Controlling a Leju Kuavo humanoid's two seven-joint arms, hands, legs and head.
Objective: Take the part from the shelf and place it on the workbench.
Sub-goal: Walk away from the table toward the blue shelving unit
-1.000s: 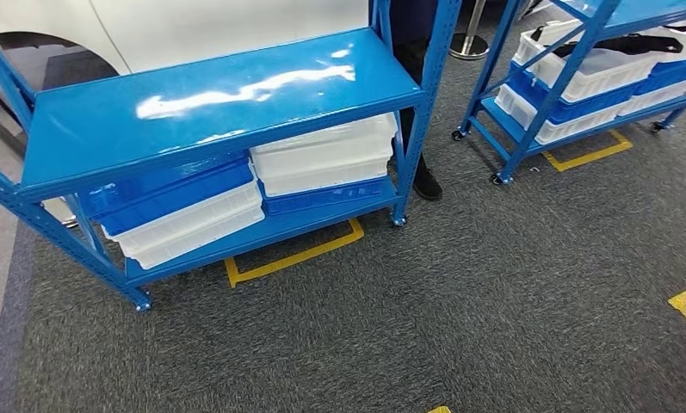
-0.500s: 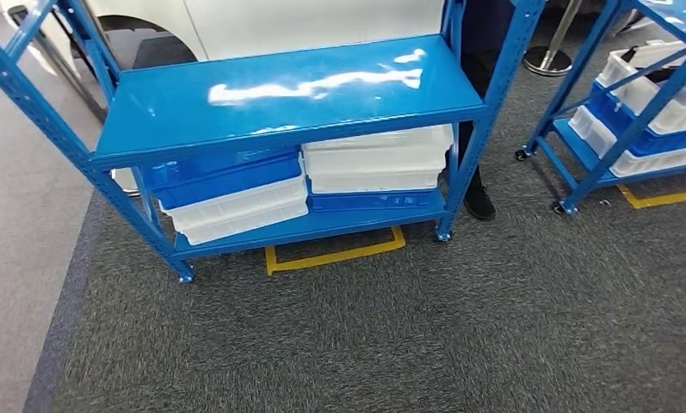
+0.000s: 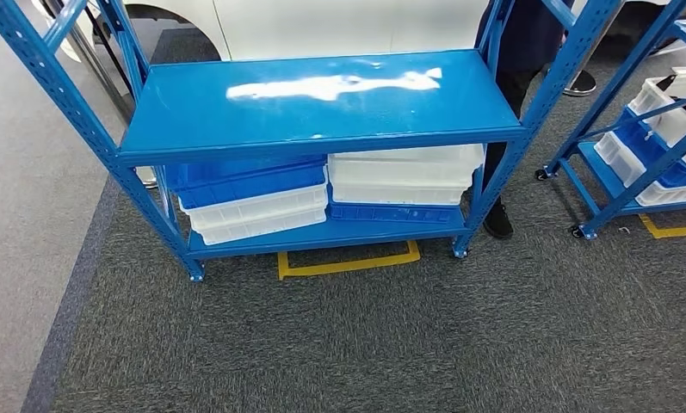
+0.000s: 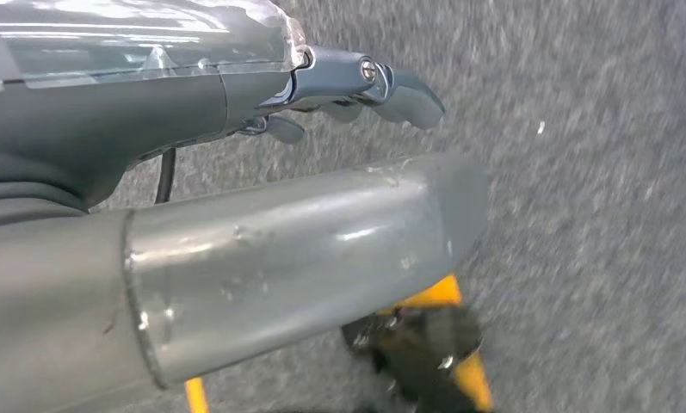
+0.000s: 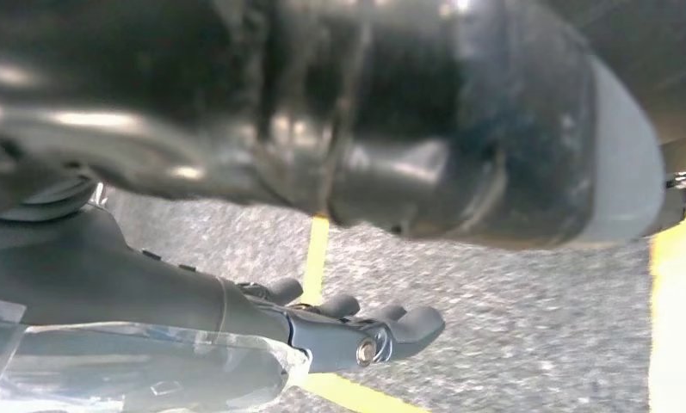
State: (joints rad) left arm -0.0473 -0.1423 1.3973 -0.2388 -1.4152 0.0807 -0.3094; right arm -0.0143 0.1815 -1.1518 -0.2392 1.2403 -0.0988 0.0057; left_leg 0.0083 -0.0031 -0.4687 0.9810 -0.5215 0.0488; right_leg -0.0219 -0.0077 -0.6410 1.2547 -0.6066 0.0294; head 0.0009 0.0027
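Since 1 second ago the whole head view has swung, so the camera has turned: the blue shelf [image 3: 322, 103] now sits squarely ahead and fills the upper middle of the picture, where it earlier lay skewed toward the left. Its glossy top board is bare and catches a white glare. I cannot tell where the part is; none of the views shows it clearly.

On the lower board, at the left end, a blue bin [image 3: 249, 182] is stacked on a white bin [image 3: 257, 215]. Just beside them, at the right end, a white bin stack [image 3: 405, 176] rests on a flat blue tray [image 3: 395, 212]. Under the shelf's front edge a yellow tape outline [image 3: 348, 262] marks the grey carpet [image 3: 365, 344]. Behind the shelf's right post stands a person in dark trousers, a black shoe [image 3: 497, 225] planted on the carpet. At the far right a second blue rack [image 3: 619, 185] carries white and blue bins.

Left hand [image 4: 356, 90] hangs over the carpet, fingers loosely extended and apart, holding nothing. Right hand [image 5: 356, 331] likewise hangs above the carpet near a yellow line, fingers spread, nothing in it.
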